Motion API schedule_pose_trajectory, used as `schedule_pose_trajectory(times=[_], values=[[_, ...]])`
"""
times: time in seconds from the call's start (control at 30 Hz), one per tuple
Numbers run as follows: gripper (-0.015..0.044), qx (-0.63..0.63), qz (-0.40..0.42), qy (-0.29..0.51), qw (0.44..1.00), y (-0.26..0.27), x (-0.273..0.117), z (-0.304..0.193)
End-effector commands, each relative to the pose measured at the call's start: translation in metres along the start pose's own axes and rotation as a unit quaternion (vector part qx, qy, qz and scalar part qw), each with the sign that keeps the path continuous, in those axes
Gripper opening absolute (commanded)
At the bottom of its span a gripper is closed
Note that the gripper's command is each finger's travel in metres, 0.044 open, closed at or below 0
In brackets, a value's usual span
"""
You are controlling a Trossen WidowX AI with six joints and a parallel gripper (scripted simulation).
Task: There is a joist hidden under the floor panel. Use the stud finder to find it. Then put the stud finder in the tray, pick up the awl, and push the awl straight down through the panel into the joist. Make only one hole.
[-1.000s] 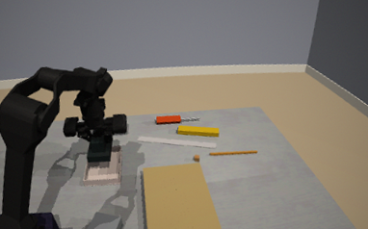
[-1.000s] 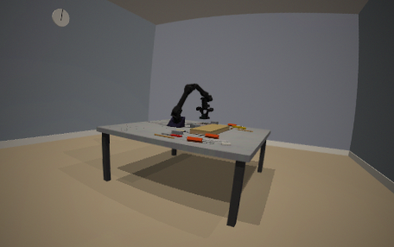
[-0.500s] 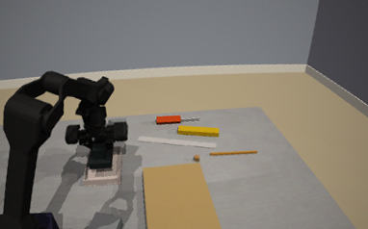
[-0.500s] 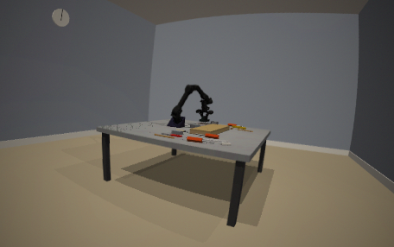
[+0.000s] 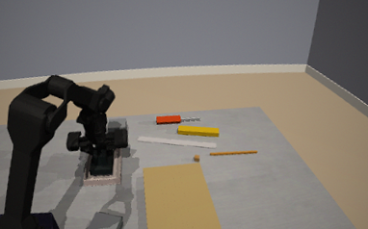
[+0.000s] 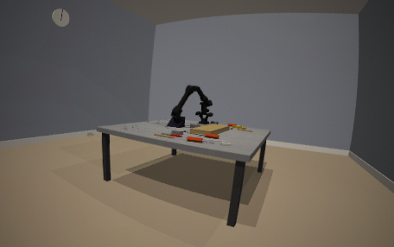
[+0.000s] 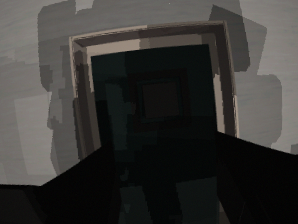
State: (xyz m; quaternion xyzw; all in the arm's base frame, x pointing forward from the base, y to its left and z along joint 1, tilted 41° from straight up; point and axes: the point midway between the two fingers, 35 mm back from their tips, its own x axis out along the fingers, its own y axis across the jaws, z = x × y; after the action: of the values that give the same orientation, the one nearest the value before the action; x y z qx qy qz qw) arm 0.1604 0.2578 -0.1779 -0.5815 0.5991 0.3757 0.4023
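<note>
My gripper [image 5: 100,151] [image 6: 204,120] [image 7: 160,138] is shut on the dark stud finder [image 5: 102,166] [image 7: 112,75] and points down at the tray. The stud finder's far end lies inside the outline of the pinkish tray [image 5: 103,183] [image 7: 228,75]; whether it touches the tray floor is hard to tell. The tan floor panel [image 5: 184,209] [image 6: 210,129] lies to the right of the tray in the top view. Orange-handled tools [image 6: 194,139] [image 6: 212,136] lie beyond the panel, and a red-handled tool [image 5: 168,119] lies at the back; I cannot tell which is the awl.
A grey block [image 5: 105,225] sits in front of the tray, and another grey thing [image 5: 118,123] stands behind it. A yellow bar [image 5: 198,131], white strip [image 5: 178,143], orange stick [image 5: 234,153] and small tan cube [image 5: 196,158] lie right of the tray.
</note>
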Motion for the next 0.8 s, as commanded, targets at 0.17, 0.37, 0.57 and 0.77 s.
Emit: schedule_pose_trajectory(times=[0.17,0.37,0.57,0.77], values=[[0.0000,-0.002,-0.003,-0.002,1.000,-0.001,0.012,-0.003],[0.0000,-0.002,-0.003,-0.002,1.000,-0.001,0.018,-0.005],[0.0131,0.000,0.000,0.000,1.000,0.000,0.017,-0.005],[0.0289,0.000,0.000,0.000,1.000,0.000,0.017,-0.005]])
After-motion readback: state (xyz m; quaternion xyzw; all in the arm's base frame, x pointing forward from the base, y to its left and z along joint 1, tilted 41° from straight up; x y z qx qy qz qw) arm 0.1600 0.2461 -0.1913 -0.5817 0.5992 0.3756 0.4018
